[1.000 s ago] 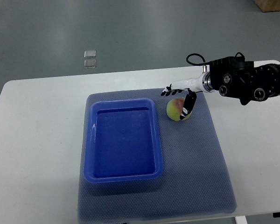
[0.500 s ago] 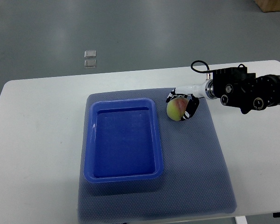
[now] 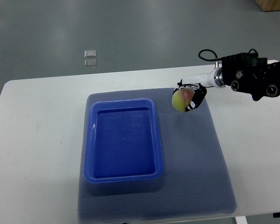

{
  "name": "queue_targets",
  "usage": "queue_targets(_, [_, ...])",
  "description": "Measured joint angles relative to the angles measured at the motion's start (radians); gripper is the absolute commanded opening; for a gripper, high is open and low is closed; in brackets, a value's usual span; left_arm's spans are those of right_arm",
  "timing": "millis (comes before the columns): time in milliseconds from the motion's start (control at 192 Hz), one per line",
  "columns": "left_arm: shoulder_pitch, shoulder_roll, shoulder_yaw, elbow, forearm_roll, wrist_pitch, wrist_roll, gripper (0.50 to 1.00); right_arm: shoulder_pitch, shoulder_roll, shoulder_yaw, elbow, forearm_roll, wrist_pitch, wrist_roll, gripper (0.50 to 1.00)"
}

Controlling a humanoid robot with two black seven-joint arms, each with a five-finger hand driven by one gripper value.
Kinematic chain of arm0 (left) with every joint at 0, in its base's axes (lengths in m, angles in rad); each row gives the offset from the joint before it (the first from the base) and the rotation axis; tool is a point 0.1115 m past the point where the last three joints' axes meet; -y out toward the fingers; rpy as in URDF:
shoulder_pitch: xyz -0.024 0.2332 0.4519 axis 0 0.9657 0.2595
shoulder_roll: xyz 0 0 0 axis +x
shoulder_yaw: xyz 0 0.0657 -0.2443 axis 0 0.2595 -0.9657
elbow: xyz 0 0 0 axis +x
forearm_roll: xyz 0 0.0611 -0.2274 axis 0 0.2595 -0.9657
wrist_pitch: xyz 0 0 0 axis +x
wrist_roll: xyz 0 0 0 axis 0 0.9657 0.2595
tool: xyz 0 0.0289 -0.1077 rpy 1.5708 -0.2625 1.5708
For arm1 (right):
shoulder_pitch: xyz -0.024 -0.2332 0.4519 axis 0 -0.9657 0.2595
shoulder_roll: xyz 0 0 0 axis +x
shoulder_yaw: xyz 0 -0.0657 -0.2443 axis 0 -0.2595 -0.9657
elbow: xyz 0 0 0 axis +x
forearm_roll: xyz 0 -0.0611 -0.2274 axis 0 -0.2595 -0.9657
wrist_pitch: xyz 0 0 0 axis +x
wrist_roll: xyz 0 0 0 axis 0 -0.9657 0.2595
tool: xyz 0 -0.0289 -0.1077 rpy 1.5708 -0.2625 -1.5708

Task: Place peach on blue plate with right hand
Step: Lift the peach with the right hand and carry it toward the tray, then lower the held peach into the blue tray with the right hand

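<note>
A yellow-green peach with a red blush (image 3: 181, 99) is held in my right hand (image 3: 190, 95), whose fingers are curled around it. The hand holds it above the upper right part of the grey-blue mat (image 3: 196, 168), with its shadow on the mat beneath. My right arm (image 3: 252, 81) comes in from the right edge. The blue plate, a deep rectangular tray (image 3: 122, 139), lies on the mat to the left of the peach and holds nothing. My left arm is out of view.
The mat lies on a white table (image 3: 37, 140). Two small clear squares (image 3: 89, 59) lie on the grey floor beyond the table's far edge. A black cable (image 3: 206, 54) loops above my right wrist.
My right hand closed its fingers around the peach, then lifted it slightly up and to the right off the mat. The arm drew back to the right.
</note>
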Motion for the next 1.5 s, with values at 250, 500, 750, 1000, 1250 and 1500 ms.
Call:
queue_targets(250, [0.0, 0.0, 0.002, -0.002, 0.0, 0.0, 0.0, 1.0, 0.305, -0.218, 0.058, 0.21, 0.003, 0.189, 0.003, 0.5])
queue_targets(500, [0.0, 0.0, 0.002, -0.018, 0.0, -0.004, 0.0, 1.0, 0.445, -0.302, 0.056, 0.346, 0.008, 0.212, -0.004, 0.5])
queue_targets(750, [0.0, 0.0, 0.003, -0.027, 0.0, -0.005, 0.001, 1.0, 0.448, -0.12, 0.042, 0.337, 0.036, 0.151, -0.005, 0.5])
queue_targets(1000, [0.0, 0.0, 0.002, -0.027, 0.0, -0.005, 0.001, 1.0, 0.373, 0.204, 0.026, 0.208, 0.152, 0.069, -0.003, 0.5])
queue_targets(1250, [0.0, 0.0, 0.0, -0.025, 0.0, -0.005, 0.001, 1.0, 0.194, 0.391, 0.029, 0.02, 0.178, 0.017, -0.002, 0.5])
queue_targets(1500, [0.0, 0.0, 0.002, -0.026, 0.0, -0.005, 0.001, 1.0, 0.075, 0.395, 0.034, -0.049, 0.167, 0.004, -0.002, 0.5])
